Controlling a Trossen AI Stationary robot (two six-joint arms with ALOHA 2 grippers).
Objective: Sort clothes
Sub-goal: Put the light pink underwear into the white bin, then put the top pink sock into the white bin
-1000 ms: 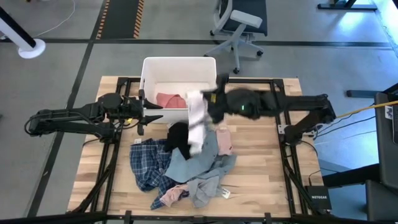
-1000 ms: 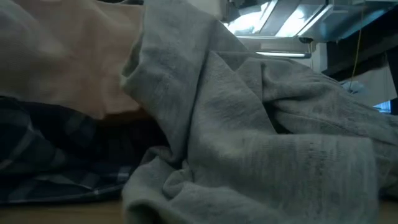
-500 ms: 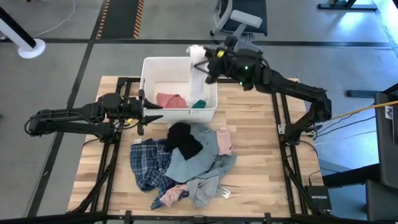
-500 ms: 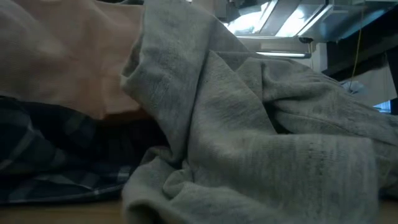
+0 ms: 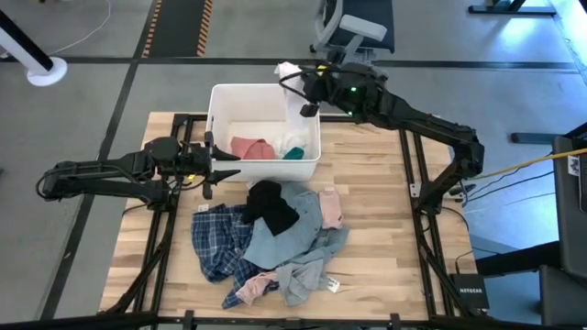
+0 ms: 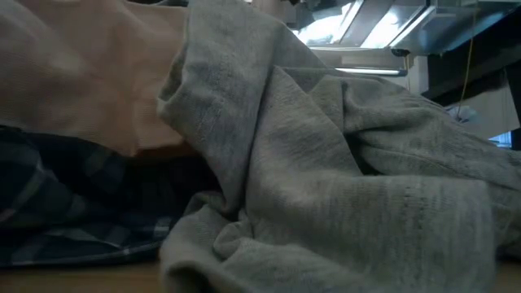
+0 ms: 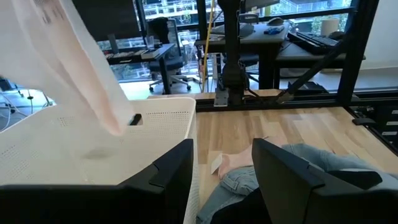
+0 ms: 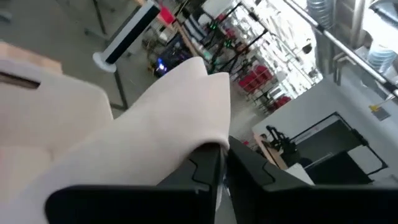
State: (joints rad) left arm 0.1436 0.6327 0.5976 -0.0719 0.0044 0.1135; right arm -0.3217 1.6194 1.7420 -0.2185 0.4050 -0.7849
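The right gripper [image 5: 298, 84] is up over the far right corner of the white bin [image 5: 217, 119], pinched tight on a white piece [image 5: 292, 103] of clothing. In the right wrist view you can see the 2 fingers [image 8: 205, 165] squeezed together with the pale fabric [image 8: 143, 143] bunched between them. The cloth hangs from the grip down into the bin, and the left wrist view catches it dangling over the perforated bin wall [image 7: 87, 155].

Inside the bin there's already a pink piece [image 5: 251, 148] and a small teal piece [image 5: 293, 153] by the near wall.

The left gripper [image 5: 223, 166] is held well up at the bin's near left corner, fingers [image 7: 171, 171] spread apart with nothing between them.

The rest of the clothes are piled on the wooden table [image 5: 385, 247] in front of the bin: a black piece [image 5: 270, 206] on top, a grey-blue piece [image 5: 292, 234] under and beside it, the blue-white plaid shirt [image 5: 217, 240] on the left, another pink bit [image 5: 330, 207] on the right edge of the pile, and one more pinkish scrap [image 5: 249, 291] at the near end. The low view is mostly grey fabric [image 6: 342, 203], with pink and dark plaid on the left, right up against the lens.
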